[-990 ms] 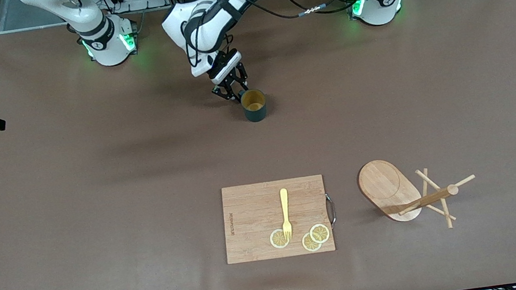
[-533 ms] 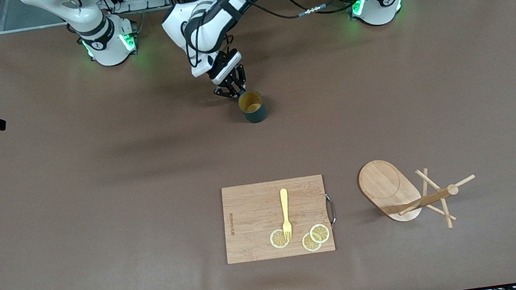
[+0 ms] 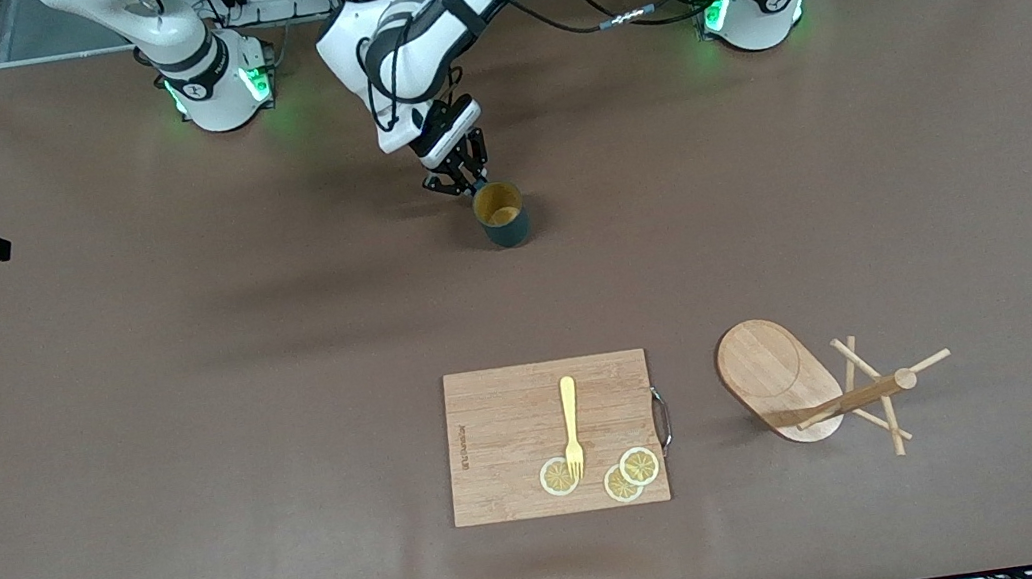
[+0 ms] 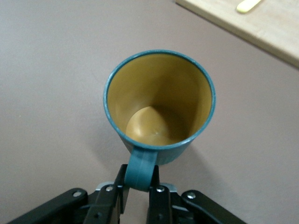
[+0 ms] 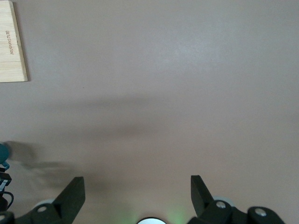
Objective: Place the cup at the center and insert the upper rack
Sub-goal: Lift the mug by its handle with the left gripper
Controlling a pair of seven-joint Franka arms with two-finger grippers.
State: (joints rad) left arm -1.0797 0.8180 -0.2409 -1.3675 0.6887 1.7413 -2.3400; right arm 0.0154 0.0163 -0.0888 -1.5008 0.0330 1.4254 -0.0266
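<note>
In the front view the left gripper (image 3: 463, 179) pinches the cup (image 3: 501, 214) by its handle; the upper rack (image 3: 818, 387) stands upright on the counter (image 3: 188, 396). Such a thin hold could let the cup swing. The left wrist view shows fingers (image 4: 159, 198) closed on the handle. The right wrist view shows the right gripper (image 5: 135, 193) waiting, fingers spread, empty.

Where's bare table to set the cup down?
Bare tablecloth runs between the cup in the left gripper and the cutting board. It is crowded nearer the camera: board, then the upper rack standing upright.
</note>
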